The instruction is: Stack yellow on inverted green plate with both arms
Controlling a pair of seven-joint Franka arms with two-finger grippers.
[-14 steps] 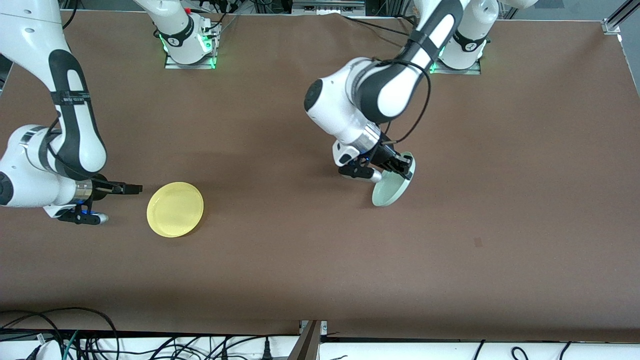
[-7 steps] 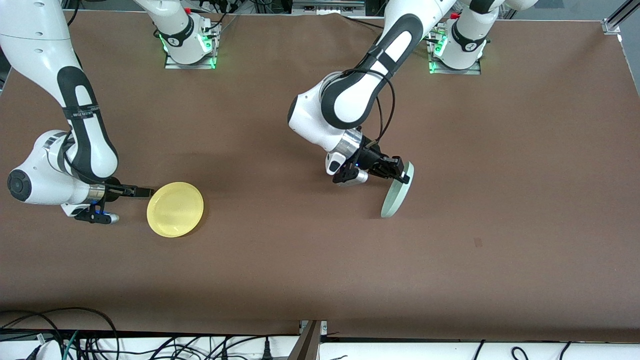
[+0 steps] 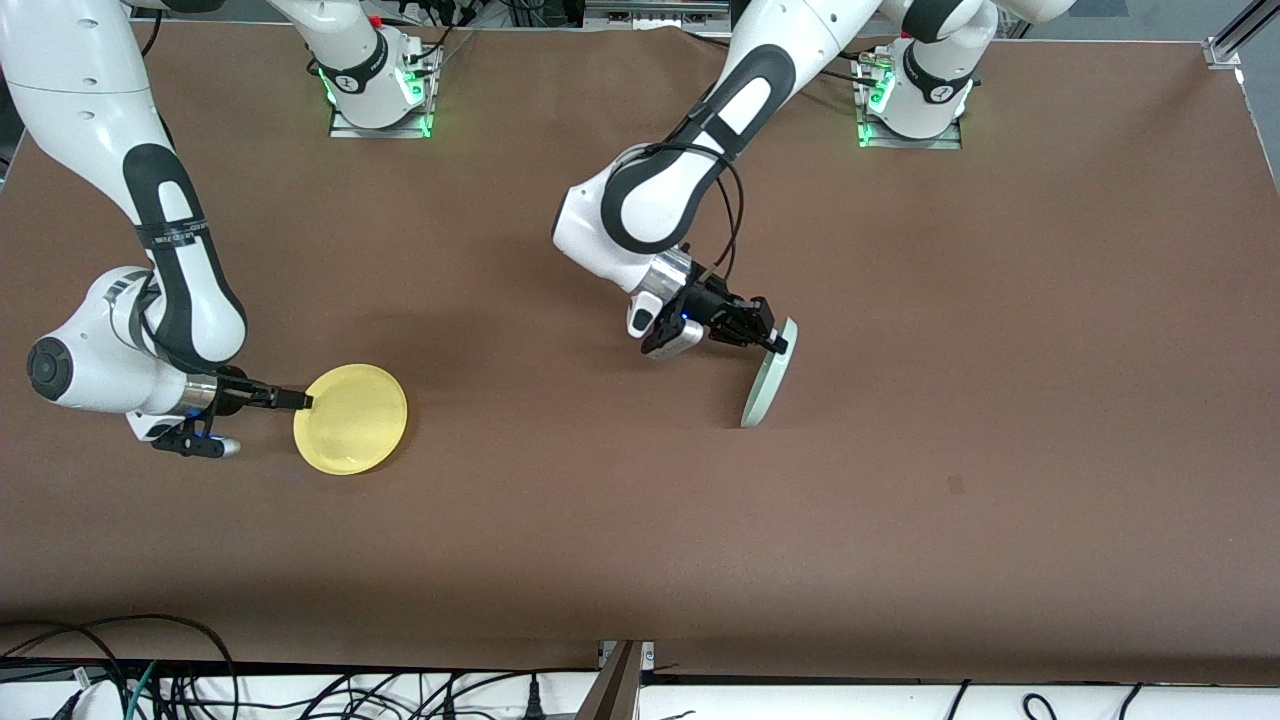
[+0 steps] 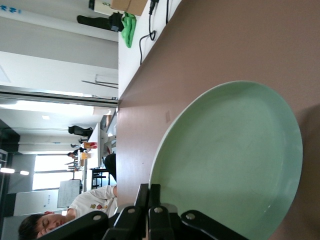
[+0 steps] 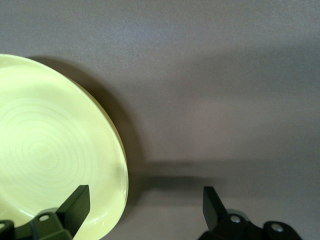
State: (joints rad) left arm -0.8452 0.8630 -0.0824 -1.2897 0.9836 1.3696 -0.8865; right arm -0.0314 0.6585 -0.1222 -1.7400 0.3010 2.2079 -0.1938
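Observation:
The yellow plate [image 3: 350, 418] lies flat and right way up on the brown table, toward the right arm's end. My right gripper [image 3: 302, 400] is low at its rim and open. In the right wrist view one finger [image 5: 75, 202] is over the yellow plate [image 5: 50, 145] and the other is over bare table, so the rim lies between them. My left gripper [image 3: 772, 342] is shut on the rim of the green plate [image 3: 765, 385]. This plate stands nearly on edge near the table's middle, its lower rim touching the table. The left wrist view shows the green plate's [image 4: 235, 160] hollow face and the pinching left gripper [image 4: 154, 192].
The brown table [image 3: 600, 550] has a small dark mark [image 3: 956, 485] toward the left arm's end. Cables [image 3: 150, 670] run along the edge nearest the front camera. Both arm bases [image 3: 380, 90] stand along the edge farthest from it.
The left arm has tipped the green plate from a slant to nearly on edge. The right gripper has slid toward the yellow plate until its fingers reached the rim.

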